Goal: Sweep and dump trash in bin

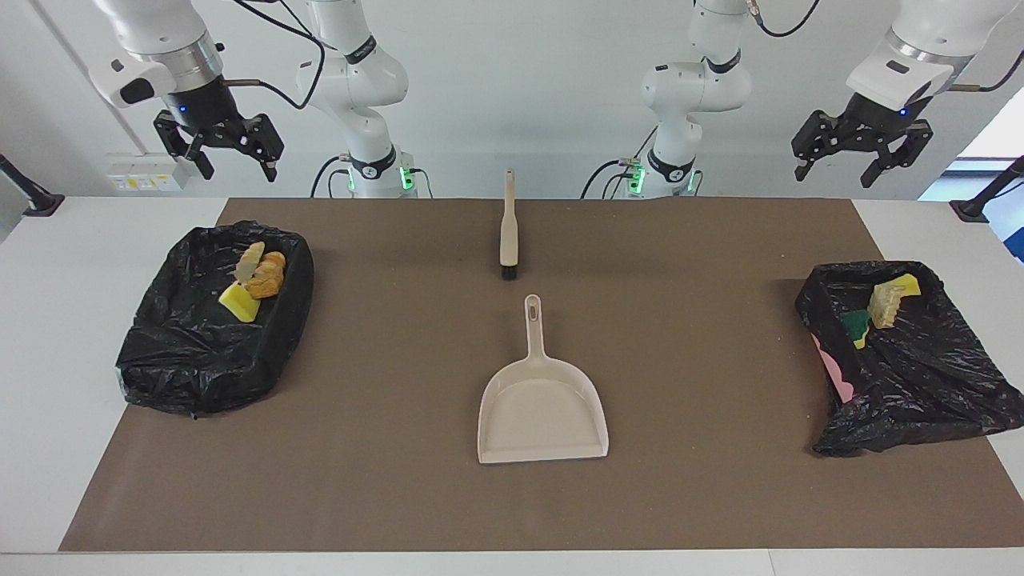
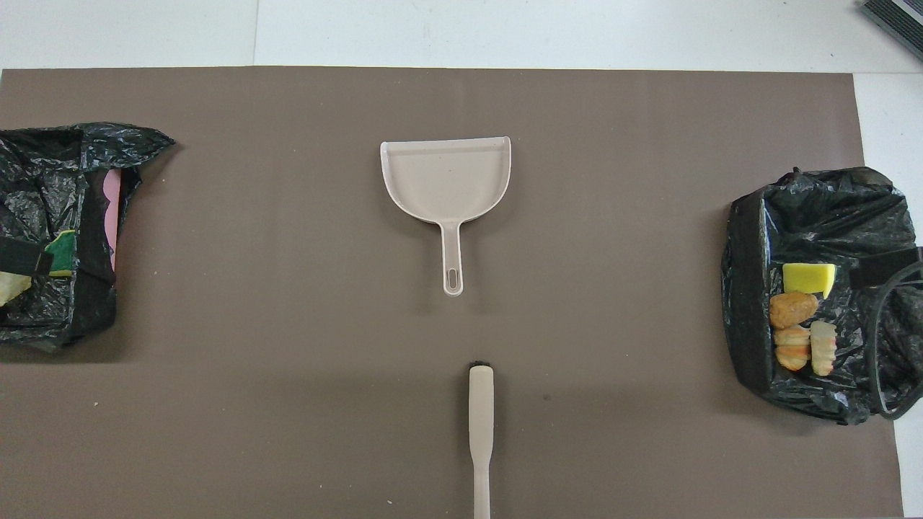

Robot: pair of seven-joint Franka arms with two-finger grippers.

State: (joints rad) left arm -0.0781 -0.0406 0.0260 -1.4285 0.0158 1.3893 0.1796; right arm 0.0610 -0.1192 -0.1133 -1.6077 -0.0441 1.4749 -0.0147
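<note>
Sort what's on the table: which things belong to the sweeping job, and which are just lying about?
Belongs to the job:
- trash pieces, in the bin at the right arm's end
- more trash pieces, in the bin at the left arm's end
- two bag-lined bins
- dustpan
- brush

Just lying about:
- brown mat
</note>
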